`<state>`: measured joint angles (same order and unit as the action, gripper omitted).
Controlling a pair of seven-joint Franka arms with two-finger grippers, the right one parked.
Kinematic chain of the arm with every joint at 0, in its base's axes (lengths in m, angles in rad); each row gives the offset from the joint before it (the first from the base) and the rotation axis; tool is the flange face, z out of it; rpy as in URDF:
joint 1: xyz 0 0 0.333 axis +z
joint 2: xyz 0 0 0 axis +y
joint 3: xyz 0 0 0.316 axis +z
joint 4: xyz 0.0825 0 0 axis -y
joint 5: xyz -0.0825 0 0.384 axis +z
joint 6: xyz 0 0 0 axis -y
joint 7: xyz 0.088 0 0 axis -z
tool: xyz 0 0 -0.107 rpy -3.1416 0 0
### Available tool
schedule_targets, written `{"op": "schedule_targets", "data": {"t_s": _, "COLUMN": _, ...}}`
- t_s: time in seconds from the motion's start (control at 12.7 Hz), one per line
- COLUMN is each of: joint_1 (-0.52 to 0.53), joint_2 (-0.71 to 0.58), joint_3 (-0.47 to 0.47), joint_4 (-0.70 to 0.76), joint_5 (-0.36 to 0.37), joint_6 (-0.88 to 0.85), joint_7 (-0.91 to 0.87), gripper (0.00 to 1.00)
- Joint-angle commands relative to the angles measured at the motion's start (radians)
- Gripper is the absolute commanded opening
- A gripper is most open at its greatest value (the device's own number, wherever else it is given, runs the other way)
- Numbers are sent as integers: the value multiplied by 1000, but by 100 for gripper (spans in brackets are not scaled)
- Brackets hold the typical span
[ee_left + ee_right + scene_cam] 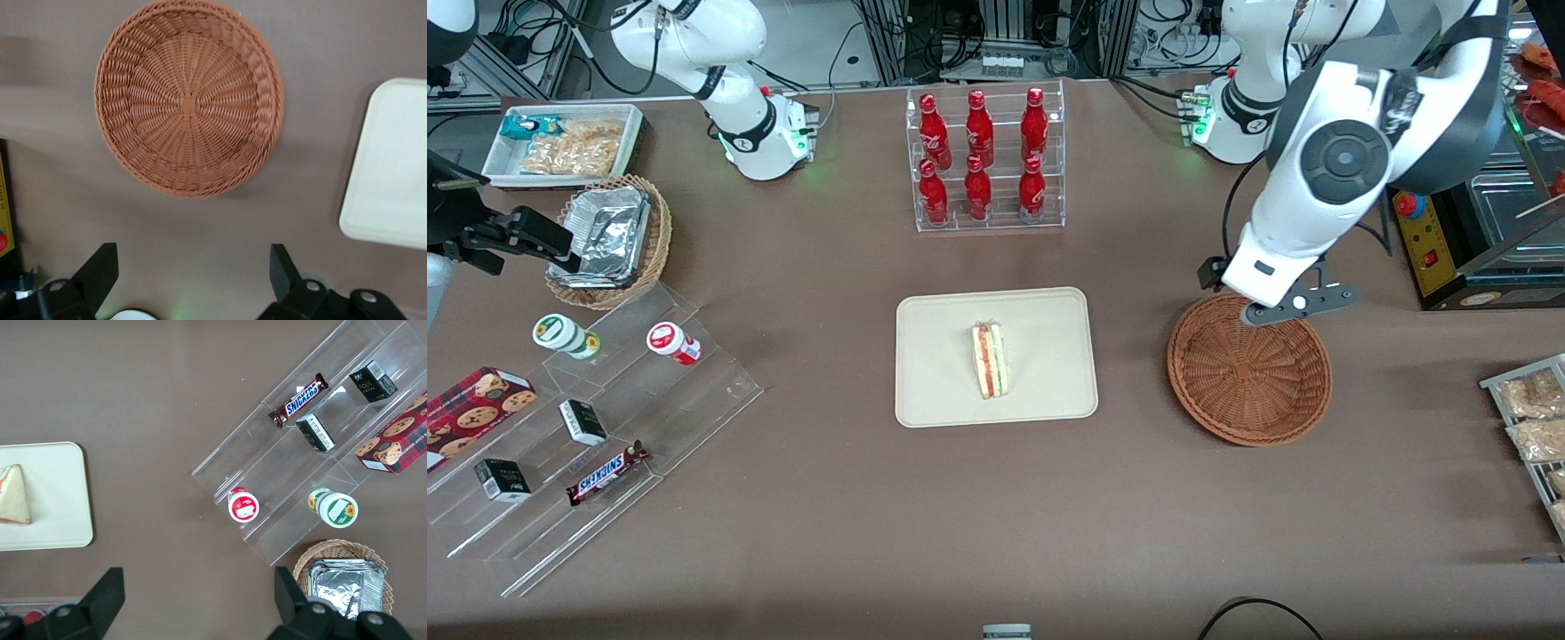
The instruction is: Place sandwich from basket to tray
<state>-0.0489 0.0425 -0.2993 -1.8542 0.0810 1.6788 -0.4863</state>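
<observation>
The sandwich (989, 360), a pale bread wedge with red and green filling at its edge, lies in the middle of the cream tray (1049, 391) at the table's centre. The right wrist view also shows the sandwich (13, 495) on the tray (63, 500). The reddish-brown woven basket (1249, 369) stands beside the tray toward the working arm's end and holds nothing. My left gripper (193, 257) is open, its black fingers (100, 267) wide apart with nothing between them. It hangs well above the table over the basket's (190, 100) rim farther from the front camera, with a tray (393, 167) corner in sight.
A clear rack of red bottles (985, 160) stands farther from the front camera than the tray. Toward the parked arm's end are acrylic steps with snacks (596, 418), a lighter wicker basket with foil (609, 240) and a white bin (560, 142). Bagged snacks (1534, 427) lie at the working arm's end.
</observation>
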Motion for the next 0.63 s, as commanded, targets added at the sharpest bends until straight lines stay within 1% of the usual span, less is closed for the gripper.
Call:
{"op": "schedule_targets", "data": {"t_s": 0.0, "joint_1": 50, "joint_2": -42, "joint_3": 21, "joint_4": 27, "joint_5": -37, "joint_6": -100, "joint_7": 154, "gripper": 100}}
{"op": "schedule_targets", "data": {"t_s": 0.16, "joint_1": 50, "joint_2": -64, "joint_3": 107, "joint_4": 65, "joint_5": -79, "joint_6": -180, "joint_7": 300, "gripper": 100}}
{"op": "schedule_targets", "data": {"t_s": 0.31, "joint_1": 49, "joint_2": -78, "joint_3": 178, "joint_4": 108, "joint_5": -87, "joint_6": -243, "joint_7": 424, "gripper": 100}}
{"op": "schedule_targets", "data": {"t_s": 0.55, "joint_1": 46, "joint_2": -84, "joint_3": 236, "joint_4": 167, "joint_5": -86, "joint_6": -258, "joint_7": 476, "gripper": 100}}
